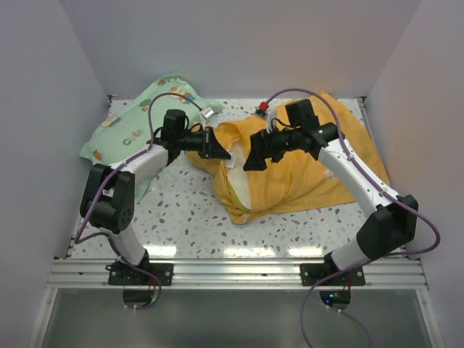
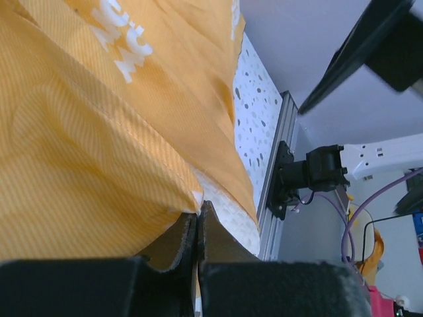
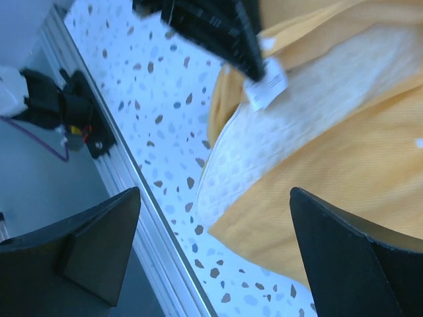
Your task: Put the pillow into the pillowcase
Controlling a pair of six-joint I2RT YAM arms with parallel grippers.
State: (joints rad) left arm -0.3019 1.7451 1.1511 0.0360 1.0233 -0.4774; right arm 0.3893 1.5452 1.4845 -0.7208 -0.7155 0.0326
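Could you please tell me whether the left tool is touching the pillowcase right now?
Touching. The left wrist view shows the left tool shut on the edge of the pillowcase, with orange cloth running right into its closed tip.

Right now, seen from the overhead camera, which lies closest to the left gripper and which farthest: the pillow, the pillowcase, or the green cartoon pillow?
From the left gripper:
1. pillowcase, pinched at its fingertips, spreading right.
2. pillow, showing in the opening just toward the near edge.
3. green cartoon pillow, back left.

Two arms (image 1: 141, 165) (image 1: 355, 170), one pillowcase (image 1: 312, 181), seemingly one cream pillow (image 3: 284, 125), one mint-green pillow (image 1: 134, 123)
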